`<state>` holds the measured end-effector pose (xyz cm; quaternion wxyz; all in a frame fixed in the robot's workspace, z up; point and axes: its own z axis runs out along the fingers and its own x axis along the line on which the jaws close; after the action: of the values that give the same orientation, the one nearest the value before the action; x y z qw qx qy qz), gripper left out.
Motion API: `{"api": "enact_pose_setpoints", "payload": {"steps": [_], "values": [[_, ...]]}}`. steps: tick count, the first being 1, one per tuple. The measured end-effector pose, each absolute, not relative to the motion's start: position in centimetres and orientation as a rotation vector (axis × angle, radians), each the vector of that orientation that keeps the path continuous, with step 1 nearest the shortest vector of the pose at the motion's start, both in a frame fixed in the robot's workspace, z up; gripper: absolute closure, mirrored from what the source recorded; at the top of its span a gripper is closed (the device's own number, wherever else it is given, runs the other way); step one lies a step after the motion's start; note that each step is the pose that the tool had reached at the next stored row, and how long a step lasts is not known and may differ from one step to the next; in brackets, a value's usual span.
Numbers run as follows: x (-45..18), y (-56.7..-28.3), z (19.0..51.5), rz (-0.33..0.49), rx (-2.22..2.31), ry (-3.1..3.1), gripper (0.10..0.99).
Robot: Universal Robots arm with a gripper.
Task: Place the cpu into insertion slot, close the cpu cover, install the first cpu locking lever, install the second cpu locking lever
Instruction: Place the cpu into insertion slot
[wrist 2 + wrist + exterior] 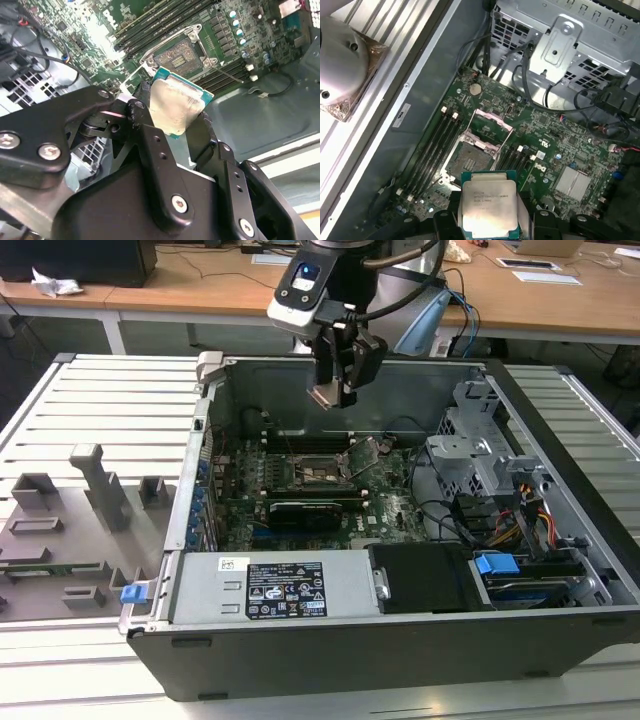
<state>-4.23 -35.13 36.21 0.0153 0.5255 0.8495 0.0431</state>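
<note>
one small flat square cpu with a silver-beige metal top point(175, 107) is pinched by its edges between the black fingers of the tool point(334, 392), which hangs in the air over the back of the open grey metal computer case point(330, 645) standing on the slatted pale metal surface point(100, 410). in the exterior view the square dark insertion slot with its silvery rim point(318, 472) lies at about 6 o'clock from the tool, down on the green circuit board point(390, 510), well apart from the chip. the thin silvery cpu cover with a square window point(365, 455) stands tilted up at about 3 o'clock of the slot, so the socket is bare; the first wrist view shows its dark pin field with nothing in it. by my judgement the first step is in hand: the cpu is carried, not yet seated, and the cover and both levers are still to do. placing it calls for the chip to be brought level and square to the slot, its edges matched to the rim, and set down lightly, since a skewed landing could harm the pins. the levers are too thin to make out surely.
</note>
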Motion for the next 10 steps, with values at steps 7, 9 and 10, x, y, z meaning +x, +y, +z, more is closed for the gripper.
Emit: {"api": "enact_pose_setpoints", "payload": {"steps": [7,9,10], "values": [[-4.23,-35.13,36.2,0.132,1.753,2.562,0.557],[-4.23,-35.13,36.19,0.131,1.787,2.537,0.557],[-4.23,-35.13,36.19,0.13,1.803,2.525,0.557]]}}
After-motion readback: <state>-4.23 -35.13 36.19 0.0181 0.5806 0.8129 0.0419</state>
